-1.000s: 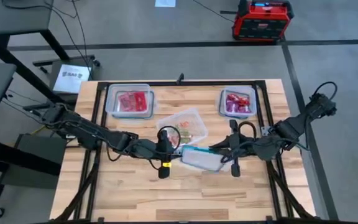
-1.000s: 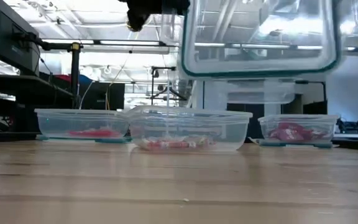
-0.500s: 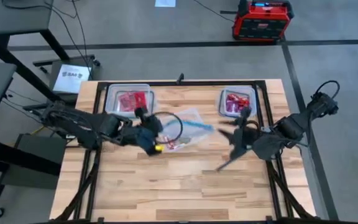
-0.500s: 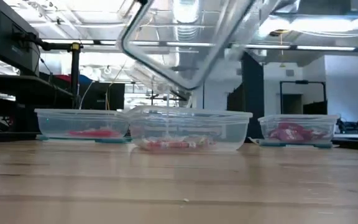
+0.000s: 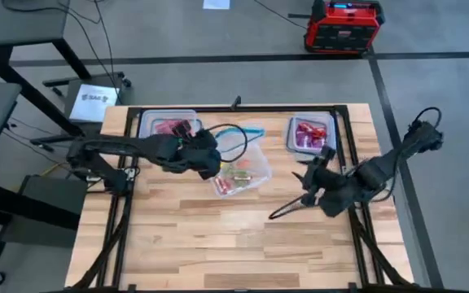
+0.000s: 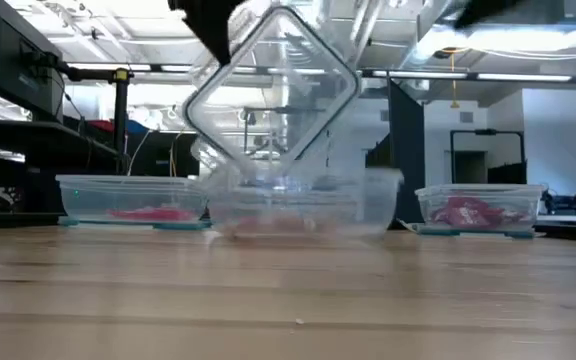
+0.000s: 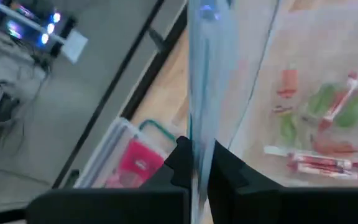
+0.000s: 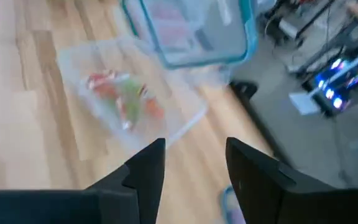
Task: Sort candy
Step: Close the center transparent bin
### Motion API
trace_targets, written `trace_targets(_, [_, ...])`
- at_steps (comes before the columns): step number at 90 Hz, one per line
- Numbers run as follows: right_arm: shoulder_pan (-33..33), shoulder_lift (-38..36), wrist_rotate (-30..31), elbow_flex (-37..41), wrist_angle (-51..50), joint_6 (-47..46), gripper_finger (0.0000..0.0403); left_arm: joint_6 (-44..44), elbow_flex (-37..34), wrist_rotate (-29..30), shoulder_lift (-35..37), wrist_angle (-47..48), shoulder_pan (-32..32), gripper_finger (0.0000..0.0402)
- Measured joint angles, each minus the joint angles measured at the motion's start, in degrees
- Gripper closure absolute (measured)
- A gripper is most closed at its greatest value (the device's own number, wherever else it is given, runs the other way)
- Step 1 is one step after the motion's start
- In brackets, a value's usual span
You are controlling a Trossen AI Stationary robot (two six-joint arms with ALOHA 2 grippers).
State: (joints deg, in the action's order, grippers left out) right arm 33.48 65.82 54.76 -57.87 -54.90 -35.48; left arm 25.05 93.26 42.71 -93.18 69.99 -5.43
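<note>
Step, as judged: clearing the lid (image 5: 236, 140) before sorting; left gripper (image 5: 210, 156) is holding it edgewise, jaws clamped on it, above the middle tub (image 5: 243, 171); candy (image 5: 236, 175) is lying inside that tub; right gripper (image 5: 312, 185) is waiting to the right, jaws apart; next: setting the lid aside.

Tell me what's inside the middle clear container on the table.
The middle container holds loose candy: red, green and tan wrapped pieces. The left gripper holds a clear lid above it, edge-on to its own camera, covering part of the contents there. Exact count unclear.
</note>
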Motion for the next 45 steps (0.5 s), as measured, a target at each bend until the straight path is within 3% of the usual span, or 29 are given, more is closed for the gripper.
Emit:
trace_targets(21, [-0.3,0.1,-1.2,14.1,15.0,-6.1,0.025,1.2,7.5,0.7,-6.3,7.4,-0.3,0.0401])
trace_targets(45, [-0.2,0.0,-1.2,15.7,24.5,1.4,0.0251,-1.2,12.5,0.8,-7.3,5.7,-1.5,0.0401])
